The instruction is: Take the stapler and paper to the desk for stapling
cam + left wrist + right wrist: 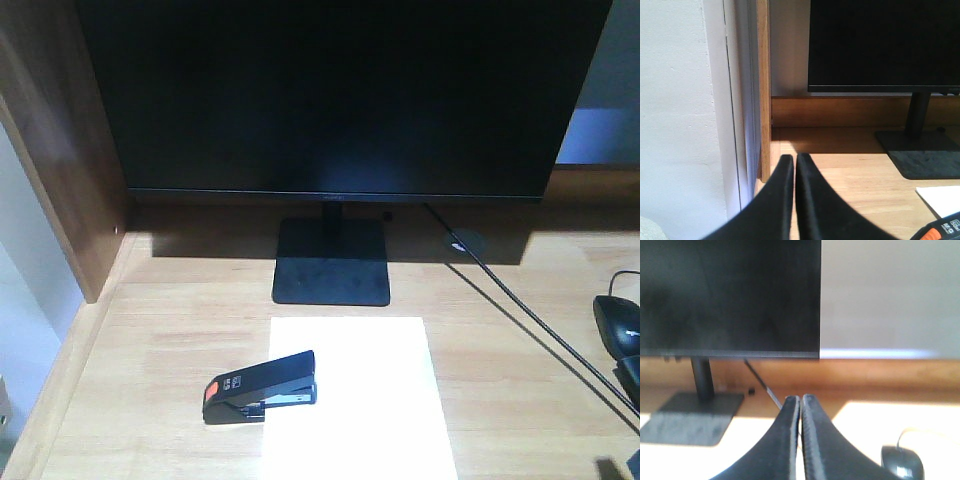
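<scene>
- We see the stapler (261, 386) lying on the desk (160, 330), its orange end toward the left and its front end reaching over the left edge of the paper (355, 395); it looks as if the sheet's edge sits in the stapler's mouth, though the front view is too coarse for us to be sure.
- The paper lies flat on the desk just in front of the monitor base (332, 260), its near edge cut off by the bottom of the front view.
- The monitor (335, 95) stands behind everything, dark and filling most of the upper view; its top is out of frame.
- A dark cable (520, 310) runs from under the monitor across the desk to the right, toward a black mouse (618, 325) that is cut by the right edge.
- A wooden side panel (60, 150) rises at the left of the desk.
- The left gripper (794, 160) has its fingers pressed together with nothing between them, well off to the left of the stapler near the side panel; in that wrist view we catch only the stapler's orange corner (935, 231) and a corner of the paper (942, 197).
- The right gripper (800, 400) likewise has its fingers closed on nothing, above the desk between the monitor base (692, 422) and the mouse (903, 462); this view is blurred.
- Neither gripper touches the stapler or the paper.
</scene>
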Controlling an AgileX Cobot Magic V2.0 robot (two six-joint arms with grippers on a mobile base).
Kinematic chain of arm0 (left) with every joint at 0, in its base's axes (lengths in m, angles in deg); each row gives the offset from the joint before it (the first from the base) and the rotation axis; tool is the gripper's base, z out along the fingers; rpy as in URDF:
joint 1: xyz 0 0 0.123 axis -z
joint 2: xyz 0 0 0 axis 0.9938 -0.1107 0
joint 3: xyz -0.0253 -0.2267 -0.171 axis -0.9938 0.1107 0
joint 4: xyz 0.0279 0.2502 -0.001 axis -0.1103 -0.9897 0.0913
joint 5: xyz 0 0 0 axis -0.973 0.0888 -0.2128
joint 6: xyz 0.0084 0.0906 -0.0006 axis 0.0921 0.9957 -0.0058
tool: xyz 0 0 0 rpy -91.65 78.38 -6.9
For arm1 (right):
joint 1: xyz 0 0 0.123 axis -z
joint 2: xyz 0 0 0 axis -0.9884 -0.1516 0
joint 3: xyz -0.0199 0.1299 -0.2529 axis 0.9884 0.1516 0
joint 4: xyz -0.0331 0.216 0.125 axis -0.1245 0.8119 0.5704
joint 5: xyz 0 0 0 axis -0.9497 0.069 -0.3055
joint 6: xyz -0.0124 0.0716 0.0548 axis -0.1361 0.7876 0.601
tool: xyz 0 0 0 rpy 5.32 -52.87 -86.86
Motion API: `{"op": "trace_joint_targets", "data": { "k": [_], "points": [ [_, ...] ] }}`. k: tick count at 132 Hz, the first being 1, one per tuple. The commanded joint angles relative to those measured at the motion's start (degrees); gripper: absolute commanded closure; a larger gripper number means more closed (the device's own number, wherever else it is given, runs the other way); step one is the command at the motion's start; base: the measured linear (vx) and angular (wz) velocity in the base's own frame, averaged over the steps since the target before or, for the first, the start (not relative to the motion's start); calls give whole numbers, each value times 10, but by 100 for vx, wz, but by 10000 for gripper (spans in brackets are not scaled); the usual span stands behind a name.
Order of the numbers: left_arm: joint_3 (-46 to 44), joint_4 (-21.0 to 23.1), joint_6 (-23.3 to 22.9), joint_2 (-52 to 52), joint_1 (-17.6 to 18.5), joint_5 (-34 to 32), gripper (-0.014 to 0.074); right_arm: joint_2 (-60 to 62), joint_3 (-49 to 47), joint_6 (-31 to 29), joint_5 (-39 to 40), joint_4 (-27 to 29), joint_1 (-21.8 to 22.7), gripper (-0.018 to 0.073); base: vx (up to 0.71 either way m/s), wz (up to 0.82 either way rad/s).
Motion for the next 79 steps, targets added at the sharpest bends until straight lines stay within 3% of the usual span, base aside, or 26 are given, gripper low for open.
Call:
{"op": "trace_joint_targets", "data": {
  "k": [1,18,33,47,58,79],
  "points": [
    [6,3,-5,9,0,-40,603,3,-17,-13,12,0,0,565,0,0],
    [6,3,-5,9,0,-40,603,33,-17,-31,-28,-1,7,565,0,0],
    [6,3,-5,9,0,-40,603,69,-17,-37,-56,-1,42,565,0,0],
    [6,3,-5,9,0,-40,603,104,14,-39,-29,1,68,565,0,0],
    [6,3,-5,9,0,-40,603,123,53,-23,14,3,68,565,0,0],
    [6,3,-5,9,0,-40,603,121,50,-13,-18,-27,49,565,0,0]
  ]
}}
